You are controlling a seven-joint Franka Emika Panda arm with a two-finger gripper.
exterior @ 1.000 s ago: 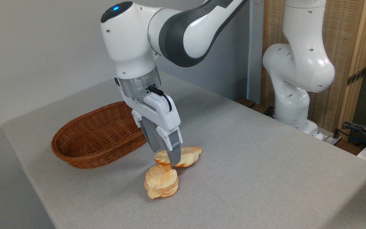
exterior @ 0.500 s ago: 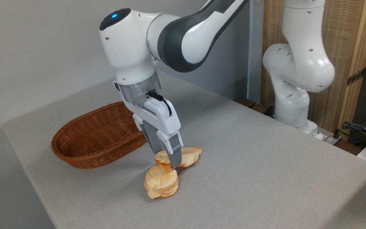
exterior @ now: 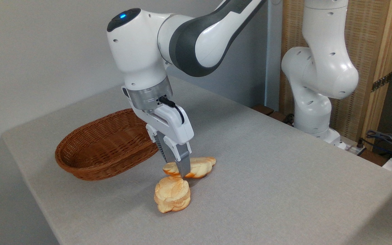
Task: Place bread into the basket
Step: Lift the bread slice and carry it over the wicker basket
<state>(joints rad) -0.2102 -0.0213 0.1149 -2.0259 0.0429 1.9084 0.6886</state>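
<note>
Gripper (exterior: 177, 169) points down and tilts slightly, fingers closing across the bread (exterior: 199, 167). The near finger (exterior: 183, 165) crosses the loaf's front face toward its left end; only the far finger's tip is hidden behind it. Grip reads as still closing on the loaf, across its short width.

Bread: braided oval loaf, golden-orange with pale seams, long axis running left to right. Most of its length sticks out to the right of the fingers; only a short stub shows on the left. Whether its underside touches the table (exterior: 267, 163) or sits just clear of it cannot be told from this angle.

Bun (exterior: 172, 194): round stacked rosette, on the table just in front of the loaf's left end and just below the fingertips. Top edge of the bun is very close to the loaf; contact cannot be confirmed.

Basket (exterior: 80, 166): woven reddish-brown oval, to the left of the gripper and a bit further back, near the table's left edge. The gripper body overlaps its right rim in view. Bread is outside the basket, near its right end.

Arm base (exterior: 313, 102) stands at the far right edge of the table.
</note>
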